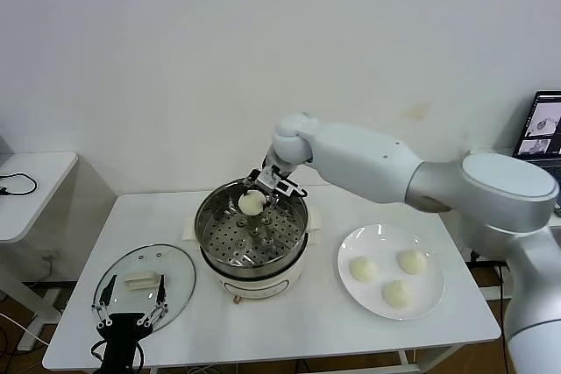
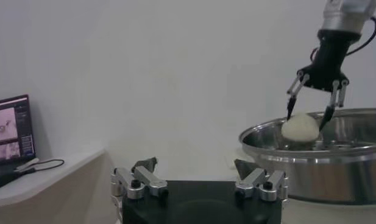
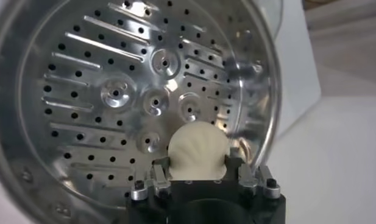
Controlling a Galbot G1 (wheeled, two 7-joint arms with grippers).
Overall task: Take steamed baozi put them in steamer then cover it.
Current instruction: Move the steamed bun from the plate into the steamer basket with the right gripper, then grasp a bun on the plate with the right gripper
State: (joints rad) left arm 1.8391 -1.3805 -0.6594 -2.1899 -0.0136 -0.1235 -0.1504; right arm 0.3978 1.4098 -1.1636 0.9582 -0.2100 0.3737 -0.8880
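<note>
In the head view, one steamed baozi [image 1: 252, 202] is gripped by the right gripper [image 1: 255, 196] above the far part of the steamer [image 1: 252, 236], just inside its rim. Three more baozi [image 1: 395, 276] are left on a white plate [image 1: 354, 243] on the robot's right. The cover [image 1: 145, 285] lies flat on the robot's left, with the left gripper [image 1: 131, 303] parked over its near edge, jaws spread and empty. The white surface [image 1: 289, 322] is set against a plain white wall, with a side table and a monitor at the edges.

In the left wrist view, the bun [image 2: 301, 128] is seen barely above the rim; if released there, it could be dropped onto the edge and roll out.

In the right wrist view, the jaws are closed on the bun [image 3: 198, 151] over the perforated tray [image 3: 114, 91]. An over-firm grip could dent it, or the dough could stick on release.
</note>
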